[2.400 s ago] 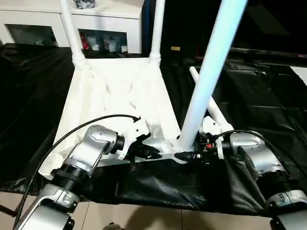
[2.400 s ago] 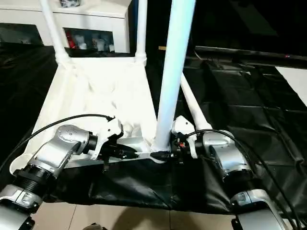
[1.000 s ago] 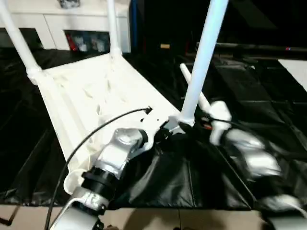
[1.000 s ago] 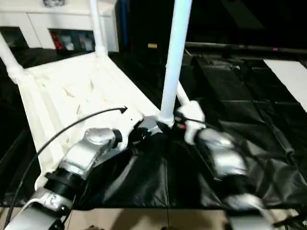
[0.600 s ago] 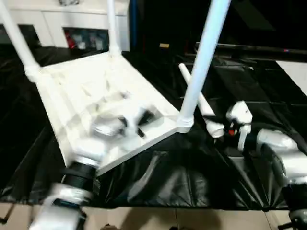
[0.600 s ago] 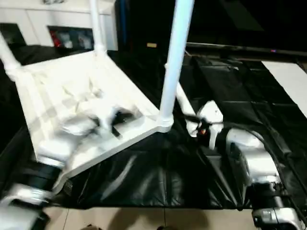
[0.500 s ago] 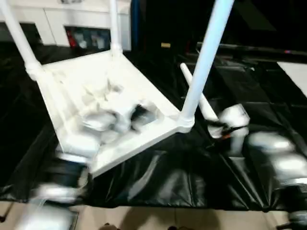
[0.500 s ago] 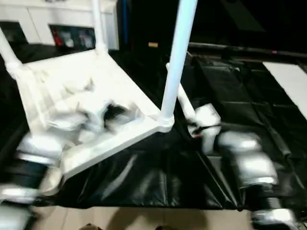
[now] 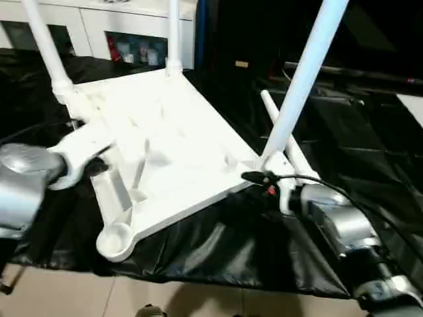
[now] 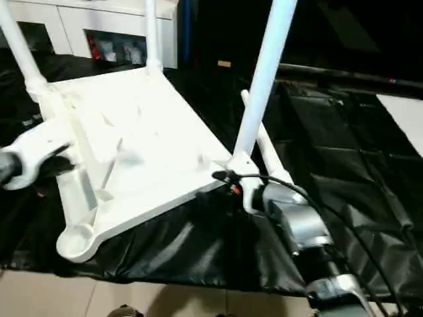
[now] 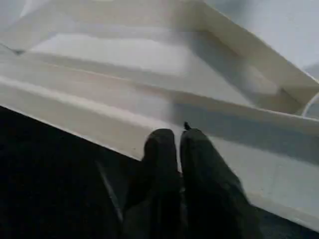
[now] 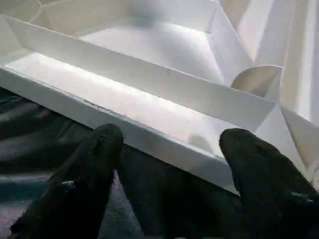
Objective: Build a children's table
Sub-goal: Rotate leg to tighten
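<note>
No brand or writing to read anywhere. The white plastic table top [image 9: 165,158] lies upside down on the crinkled black sheet [image 9: 251,251], ribs up, one round corner socket [image 9: 114,241] open at the near corner. Three tapered tubular legs stand in sockets, the nearest leg [image 9: 301,79] rising just beyond the right gripper [image 12: 169,144], whose two black fingers are spread wide apart with the top's edge rib between them. A fourth leg [image 9: 281,135] lies flat. The left gripper [image 11: 177,142] has its fingers pressed together against the top's outer wall.
</note>
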Robot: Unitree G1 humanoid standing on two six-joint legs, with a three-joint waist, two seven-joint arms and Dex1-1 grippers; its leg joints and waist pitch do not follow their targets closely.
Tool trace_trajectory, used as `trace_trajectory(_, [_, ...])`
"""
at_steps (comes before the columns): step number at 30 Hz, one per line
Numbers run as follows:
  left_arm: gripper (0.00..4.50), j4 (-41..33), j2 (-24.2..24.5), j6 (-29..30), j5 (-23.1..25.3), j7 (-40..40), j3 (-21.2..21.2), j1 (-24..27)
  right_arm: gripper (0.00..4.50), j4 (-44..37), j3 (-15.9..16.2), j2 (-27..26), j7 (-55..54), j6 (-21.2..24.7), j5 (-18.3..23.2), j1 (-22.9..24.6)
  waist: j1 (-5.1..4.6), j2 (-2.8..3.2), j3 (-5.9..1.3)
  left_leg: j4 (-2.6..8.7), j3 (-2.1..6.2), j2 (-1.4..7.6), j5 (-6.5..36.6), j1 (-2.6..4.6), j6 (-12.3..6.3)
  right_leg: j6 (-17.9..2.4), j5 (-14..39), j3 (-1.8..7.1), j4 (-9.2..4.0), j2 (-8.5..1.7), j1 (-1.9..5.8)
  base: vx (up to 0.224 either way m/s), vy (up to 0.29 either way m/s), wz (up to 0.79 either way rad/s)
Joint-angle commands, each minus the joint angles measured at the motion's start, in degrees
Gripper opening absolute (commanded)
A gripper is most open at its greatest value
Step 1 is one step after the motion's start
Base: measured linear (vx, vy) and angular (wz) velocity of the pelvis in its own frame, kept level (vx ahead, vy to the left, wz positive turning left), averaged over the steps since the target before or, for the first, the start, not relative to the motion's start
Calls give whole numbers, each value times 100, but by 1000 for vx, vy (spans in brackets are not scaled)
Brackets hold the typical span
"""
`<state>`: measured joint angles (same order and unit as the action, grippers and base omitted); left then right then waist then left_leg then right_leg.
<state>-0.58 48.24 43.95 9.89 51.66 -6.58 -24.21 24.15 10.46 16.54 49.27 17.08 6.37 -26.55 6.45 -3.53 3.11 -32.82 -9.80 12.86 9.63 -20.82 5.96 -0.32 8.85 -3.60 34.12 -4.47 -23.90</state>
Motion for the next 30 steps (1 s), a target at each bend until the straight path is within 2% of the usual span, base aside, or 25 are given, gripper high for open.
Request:
trace_trajectory(1, [8,201,-169,-109,50,-155,-255,56,328,301,76,-27,-223,-4,-166,-133,-32,116,-318,423,-20,-11,1811,83,207,-865,2086,198,-379,-268,238,0,0,0])
trace_trajectory(2, [2,313,-245,-154,72,-177,-407,95,303,470,109,-73,-351,-32,-254,-207,-9,165,-323,425,-7,-9,1871,106,223,-841,2181,199,-390,-286,236,0,0,0])
trace_trajectory(4, [0,589,-398,-335,118,-80,-627,152,292,849,112,-188,-657,-156,-411,-360,-32,154,-304,431,8,-18,2063,99,241,-774,2513,190,-443,-302,214,0,0,0])
trace_trajectory(5, [0,668,-422,-426,138,-30,-701,158,282,960,99,-234,-739,-195,-432,-409,-22,159,-323,426,28,-12,2191,133,262,-672,2766,185,-471,-321,220,0,0,0])
trace_trajectory(6, [0,762,-451,-534,145,43,-797,164,282,1107,83,-295,-845,-250,-460,-476,-22,159,-323,426,28,-12,2191,133,262,-672,2766,185,-471,-321,220,0,0,0])
trace_trajectory(7, [0,801,-471,-577,119,98,-858,166,269,1201,80,-339,-897,-290,-473,-522,-37,170,-306,429,37,-12,2327,144,249,-665,2876,174,-500,-311,191,0,0,0])
trace_trajectory(8, [0,823,-479,-606,100,156,-914,171,260,1278,80,-376,-940,-327,-486,-560,-58,177,-279,445,62,-18,2476,131,264,-608,3076,147,-519,-309,207,0,0,0])
trace_trajectory(9, [0,809,-436,-670,118,294,-1043,202,249,1375,73,-432,-1010,-385,-498,-611,-82,150,-270,441,85,-32,2641,150,256,-489,3448,111,-568,-319,201,0,0,0])
trace_trajectory(11, [0,794,-396,-725,146,404,-1149,230,229,1458,64,-479,-1065,-436,-510,-652,-112,185,-269,425,113,-35,2833,206,249,-413,3741,81,-630,-334,171,0,0,0])
trace_trajectory(12, [0,696,-348,-739,130,571,-1259,288,219,1566,67,-536,-1125,-482,-529,-713,-137,171,-260,430,135,-43,2861,184,240,-372,3839,56,-648,-333,191,0,0,0])
trace_trajectory(13, [0,588,-326,-725,87,694,-1347,332,219,1671,68,-585,-1195,-548,-550,-789,-137,203,-259,430,146,-44,2909,200,242,-374,3869,53,-655,-330,180,0,0,0])
trace_trajectory(15, [0,532,-348,-739,66,724,-1431,340,201,1754,16,-638,-1269,-658,-534,-886,-183,184,-236,439,176,-43,3064,206,235,-359,3972,2,-694,-322,185,0,0,0])
trace_trajectory(16, [0,540,-378,-755,76,691,-1457,325,192,1648,-83,-644,-1225,-721,-431,-893,-208,227,-238,462,214,-27,3265,221,237,-386,3835,-57,-705,-311,214,0,0,0])
trace_trajectory(18, [0,550,-397,-768,85,667,-1472,314,183,1565,-154,-646,-1185,-759,-357,-891,-219,238,-233,464,223,-26,3373,231,218,-356,3818,-109,-736,-308,233,-25,15,-5])
trace_trajectory(19, [0,501,-415,-756,57,678,-1478,320,165,1462,-243,-617,-1169,-823,-272,-881,-232,262,-226,483,239,2,3564,259,199,-314,3768,-222,-773,-328,271,0,0,0])
trace_trajectory(21, [0,397,-449,-701,6,678,-1451,342,156,1287,-323,-546,-1104,-907,-186,-824,-242,256,-224,504,247,21,3663,261,190,-294,3664,-287,-779,-326,309,0,0,0])
trace_trajectory(22, [0,302,-500,-665,-36,654,-1384,364,156,1014,-375,-402,-981,-953,-124,-708,-245,285,-222,533,256,52,3761,251,186,-303,3535,-312,-753,-349,350,0,0,0])
trace_trajectory(23, [0,302,-500,-665,-36,654,-1384,364,156,1014,-375,-402,-981,-953,-124,-708,-242,280,-204,551,249,68,3817,262,181,-306,3503,-321,-769,-343,349,0,0,0])
trace_trajectory(24, [0,311,-545,-685,-19,550,-1327,347,156,849,-379,-291,-944,-910,-140,-636,-228,286,-179,545,234,55,3891,329,198,-339,3488,-319,-805,-349,298,0,0,0])
trace_trajectory(25, [0,331,-579,-676,-5,467,-1280,317,156,691,-409,-193,-874,-831,-107,-573,-241,259,-152,513,223,24,3930,375,186,-256,3751,-370,-875,-350,258,0,0,0])
trace_trajectory(26, [0,336,-587,-674,-2,448,-1269,310,156,654,-416,-170,-858,-812,-99,-558,-254,266,-131,501,220,11,3971,394,172,-179,3895,-427,-927,-334,259,0,0,0])
trace_trajectory(27, [0,347,-598,-638,32,356,-1198,229,156,186,-549,129,-589,-501,72,-412,-261,271,-123,490,228,13,4032,411,167,-107,3997,-475,-954,-327,264,0,0,0])
trace_trajectory(28, [0,347,-598,-638,32,356,-1198,229,156,186,-549,129,-589,-501,72,-412,-259,327,-117,527,231,52,4251,425,134,-12,3903,-582,-976,-261,340,0,0,0])
trace_trajectory(29, [0,333,-591,-605,39,347,-1183,202,156,36,-552,293,-424,-381,103,-364,-186,427,-86,953,239,292,4892,72,155,-231,2964,-519,-268,-145,685,-57,-21,-4])
trace_trajectory(30, [0,323,-585,-585,44,349,-1180,182,156,-67,-479,460,-245,-260,67,-317,298,440,-123,1168,33,395,5250,-276,96,-381,1460,-202,596,-110,795,-25,-79,9])
